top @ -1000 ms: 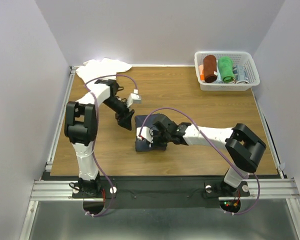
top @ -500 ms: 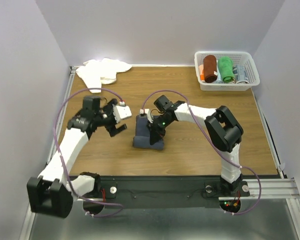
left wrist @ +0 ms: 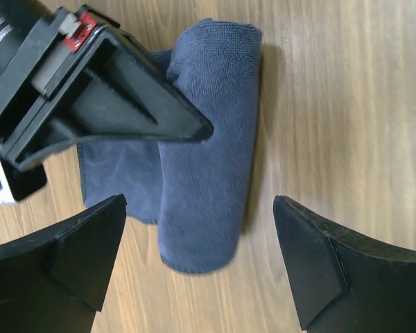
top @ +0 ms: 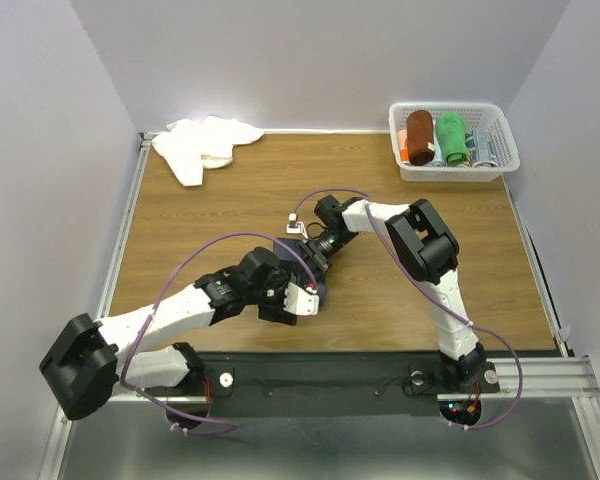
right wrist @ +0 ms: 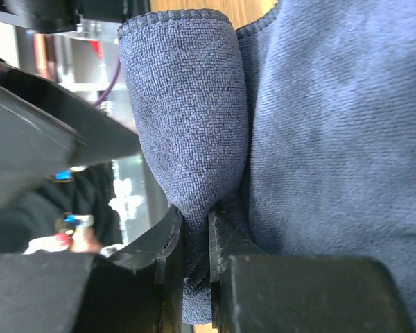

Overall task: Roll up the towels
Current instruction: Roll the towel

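The dark slate blue-grey towel lies partly rolled on the wooden table, a thick roll beside a flat layer. My right gripper is shut on a fold at the middle of the roll; its black finger lies over the towel in the left wrist view. My left gripper is open and empty, its fingers astride the near end of the roll without touching it. In the top view both grippers, left and right, meet at mid-table and hide most of this towel. The white towel lies crumpled at the far left corner.
A white basket at the far right holds a rolled rust-brown towel, a rolled green towel and other items. Grey walls enclose the table on three sides. A metal rail runs along the left edge.
My left arm has swung from left of the blue-grey towel to its near side, its open gripper now over the roll's end. My right arm has swung its elbow inward, its gripper staying at the towel.
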Motion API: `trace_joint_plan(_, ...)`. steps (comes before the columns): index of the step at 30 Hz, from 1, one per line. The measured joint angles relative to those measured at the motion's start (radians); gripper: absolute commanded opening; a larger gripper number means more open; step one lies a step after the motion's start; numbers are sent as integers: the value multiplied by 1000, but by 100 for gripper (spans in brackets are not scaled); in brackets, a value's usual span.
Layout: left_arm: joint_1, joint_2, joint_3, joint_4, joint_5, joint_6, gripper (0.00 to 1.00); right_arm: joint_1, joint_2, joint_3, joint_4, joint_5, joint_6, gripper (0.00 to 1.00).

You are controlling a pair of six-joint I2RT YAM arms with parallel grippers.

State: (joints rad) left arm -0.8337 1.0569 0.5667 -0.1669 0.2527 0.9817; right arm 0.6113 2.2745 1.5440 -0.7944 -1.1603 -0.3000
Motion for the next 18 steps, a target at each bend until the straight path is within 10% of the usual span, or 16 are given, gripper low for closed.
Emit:
trace_joint_plan(5,-41,110,-4,81,-55,29,87,-3,44,29,-58,-46,-7,2)
trace_joint_plan(12,-49,228,-2,114,-89,38,20,-11,52,39,-98,-56,-22,9)
trace_joint_plan(18,-48,247,57,43,-46,23,7,-35,51,58,-145,-34,-10,58)
